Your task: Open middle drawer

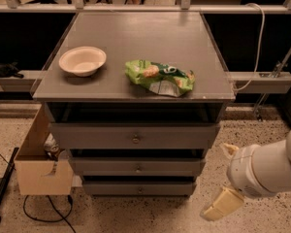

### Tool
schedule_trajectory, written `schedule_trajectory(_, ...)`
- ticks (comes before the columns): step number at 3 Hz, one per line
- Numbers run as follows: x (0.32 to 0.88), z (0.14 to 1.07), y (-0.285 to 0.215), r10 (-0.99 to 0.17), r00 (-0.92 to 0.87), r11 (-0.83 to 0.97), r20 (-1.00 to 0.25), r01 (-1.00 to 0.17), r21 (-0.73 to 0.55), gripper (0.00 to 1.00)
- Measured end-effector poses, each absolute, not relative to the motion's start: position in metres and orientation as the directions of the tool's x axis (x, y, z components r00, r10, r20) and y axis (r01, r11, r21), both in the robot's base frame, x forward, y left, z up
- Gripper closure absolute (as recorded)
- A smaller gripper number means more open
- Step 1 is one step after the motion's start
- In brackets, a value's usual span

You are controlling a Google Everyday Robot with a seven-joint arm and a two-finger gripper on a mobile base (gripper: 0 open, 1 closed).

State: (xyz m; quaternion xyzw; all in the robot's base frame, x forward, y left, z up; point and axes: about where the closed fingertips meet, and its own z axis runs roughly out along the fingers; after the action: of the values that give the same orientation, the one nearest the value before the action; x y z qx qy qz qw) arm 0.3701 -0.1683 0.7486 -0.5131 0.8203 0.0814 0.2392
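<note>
The grey cabinet has three drawer fronts stacked under its top. The middle drawer [136, 167] is the mid-sized front, with a small round metal knob [138, 168], and it stands closed. The larger top drawer front [135, 137] is above it and the smallest front [138, 189] is below it. My gripper [226, 177] is at the lower right, just right of the cabinet at about the height of the middle and bottom drawers, and touches nothing. Its two cream fingers [222, 205] stand apart, open and empty.
A white bowl [82, 60] and a green snack bag [160, 76] lie on the cabinet top [136, 33]. An open cardboard box [39, 166] stands against the cabinet's left side. Black cables [43, 212] lie on the speckled floor at the left.
</note>
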Motion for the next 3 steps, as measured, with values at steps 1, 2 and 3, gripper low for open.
schedule_trajectory(1, 0.386, 0.725, -0.170, -0.834, -0.328, 0.428, -0.444, -0.892, -0.146, 0.00)
schedule_trajectory(2, 0.405, 0.702, -0.191, -0.864, -0.319, 0.406, -0.389, -0.900, -0.162, 0.00)
schedule_trajectory(3, 0.405, 0.701, -0.188, -0.866, -0.308, 0.396, -0.394, -0.904, -0.164, 0.00)
